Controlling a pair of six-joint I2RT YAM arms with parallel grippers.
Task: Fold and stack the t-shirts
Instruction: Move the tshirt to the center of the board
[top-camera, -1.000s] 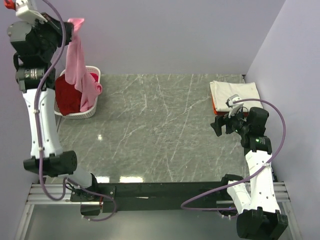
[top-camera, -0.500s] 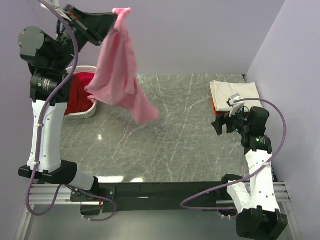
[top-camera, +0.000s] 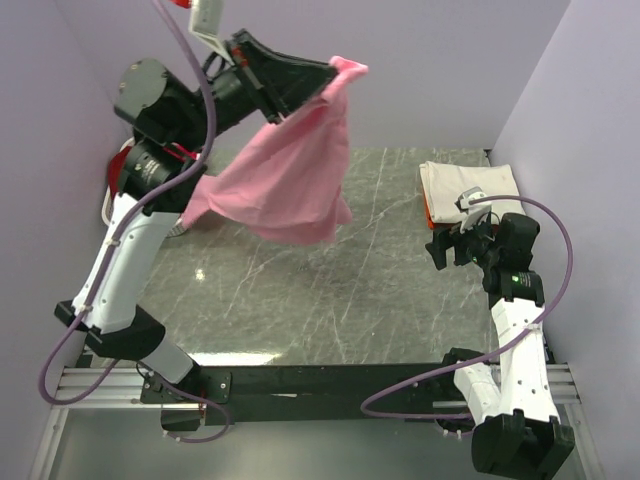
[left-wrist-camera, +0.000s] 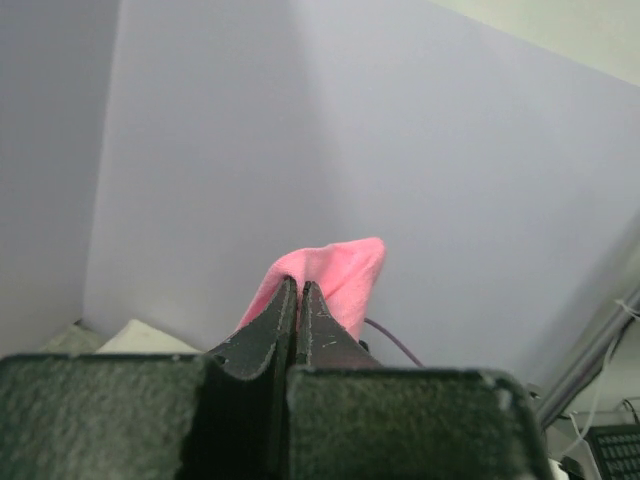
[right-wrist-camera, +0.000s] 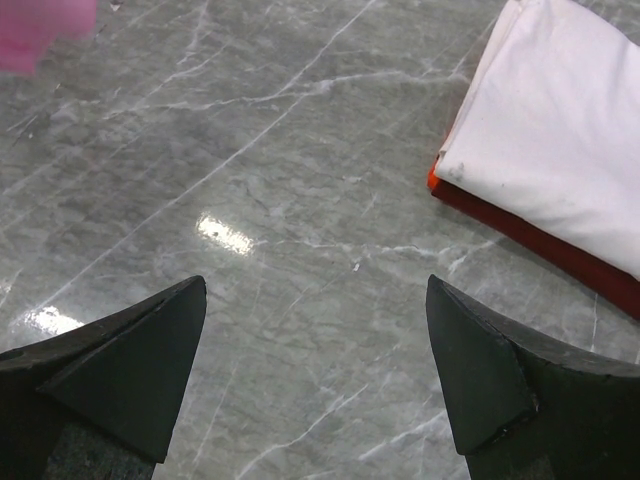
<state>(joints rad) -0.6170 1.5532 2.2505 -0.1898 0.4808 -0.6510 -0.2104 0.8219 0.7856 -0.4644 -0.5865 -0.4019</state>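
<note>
From above, we see the left gripper (top-camera: 330, 78) clamped on a corner of the pink t-shirt (top-camera: 290, 190), which hangs unfolded over the table (top-camera: 300, 300), while a folded cream-white t-shirt (top-camera: 470, 185) lies on an orange-red t-shirt (top-camera: 428, 213) at far right. Our left wrist view shows the jaws pinched together on pink cloth. The right wrist view shows the right gripper (right-wrist-camera: 315, 290) spread wide and empty near that stack, so we judge two shirts done and the pink one yet to fold.
</note>
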